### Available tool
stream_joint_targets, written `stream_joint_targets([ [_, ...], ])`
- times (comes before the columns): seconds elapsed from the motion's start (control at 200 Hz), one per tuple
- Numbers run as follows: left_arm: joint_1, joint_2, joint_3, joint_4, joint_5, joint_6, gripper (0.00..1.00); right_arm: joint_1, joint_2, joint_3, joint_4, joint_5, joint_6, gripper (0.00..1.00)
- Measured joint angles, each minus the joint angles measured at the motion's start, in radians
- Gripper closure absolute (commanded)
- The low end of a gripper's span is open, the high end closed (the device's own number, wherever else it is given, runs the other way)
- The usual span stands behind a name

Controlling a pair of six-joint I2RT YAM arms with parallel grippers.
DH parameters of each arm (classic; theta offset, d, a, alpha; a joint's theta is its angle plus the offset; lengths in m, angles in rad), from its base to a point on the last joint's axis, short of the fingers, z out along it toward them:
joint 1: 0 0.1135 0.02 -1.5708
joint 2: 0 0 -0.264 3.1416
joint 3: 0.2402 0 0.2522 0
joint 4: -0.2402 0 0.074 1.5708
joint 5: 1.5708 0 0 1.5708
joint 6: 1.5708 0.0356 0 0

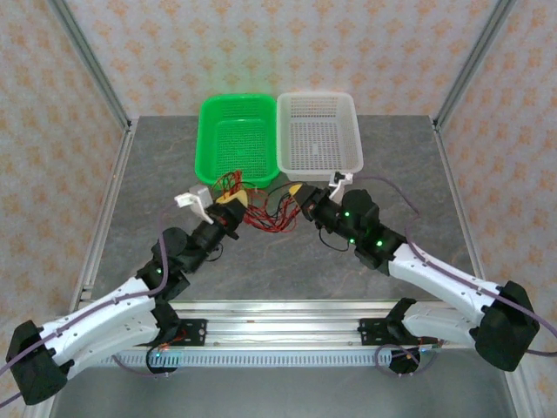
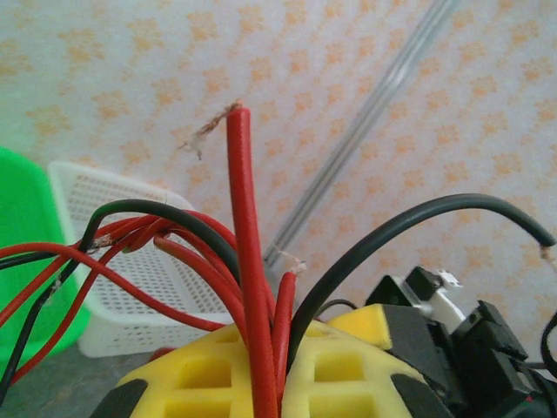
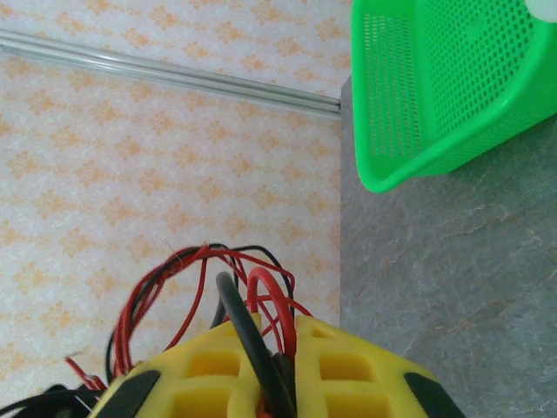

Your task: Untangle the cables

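Top view: cables (image 1: 261,209) sit in a red-and-black tangle just in front of the green basket (image 1: 237,144), at its near right corner, strung between the two grippers. A few red loops reach the basket's near rim. White basket (image 1: 318,131) touches the green basket's right side.

Left gripper (image 1: 231,202): just in front of the green basket's near edge. In the left wrist view its yellow fingers (image 2: 348,374) are closed on the cables (image 2: 165,252). A red cable (image 2: 244,261) rises upright from between them, with a frayed bare tip. A black cable (image 2: 392,231) arcs away from the green basket (image 2: 17,261).

Right gripper (image 1: 300,193): in front of and to the right of the green basket, under the white basket's near edge. In the right wrist view its yellow fingers (image 3: 348,374) are clamped on a black cable (image 3: 248,335) with red strands beside it. The remaining loops (image 3: 200,270) bunch just beyond the tips, well apart from the green basket (image 3: 444,78).
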Motion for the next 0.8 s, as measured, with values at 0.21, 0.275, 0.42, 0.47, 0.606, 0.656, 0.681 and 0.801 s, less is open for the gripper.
stream_joint_targets([
  [0.21,-0.015,-0.178,-0.208,-0.004,-0.128,-0.070,0.73,0.018,-0.001,-0.130,0.116,0.018,-0.001,1.00],
  [0.275,-0.012,-0.228,-0.255,-0.018,-0.172,-0.100,0.66,0.011,0.002,-0.175,0.161,0.033,-0.009,1.00],
  [0.42,-0.011,-0.298,-0.332,-0.042,-0.244,-0.153,0.53,0.007,0.067,-0.249,0.303,0.049,-0.035,1.00],
  [0.47,-0.011,-0.305,-0.351,-0.046,-0.260,-0.171,0.50,0.007,0.111,-0.272,0.357,0.051,-0.043,1.00],
  [0.606,-0.011,-0.304,-0.382,-0.097,-0.305,-0.198,0.41,0.006,0.253,-0.299,0.452,0.063,-0.081,1.00],
  [0.656,-0.011,-0.304,-0.383,-0.126,-0.320,-0.203,0.40,0.006,0.290,-0.299,0.472,0.070,-0.099,1.00],
  [0.681,-0.011,-0.304,-0.382,-0.139,-0.327,-0.205,0.40,0.006,0.303,-0.298,0.476,0.075,-0.108,1.00],
  [0.801,-0.011,-0.292,-0.341,-0.240,-0.346,-0.204,0.39,0.006,0.322,-0.294,0.453,0.122,-0.138,1.00],
])
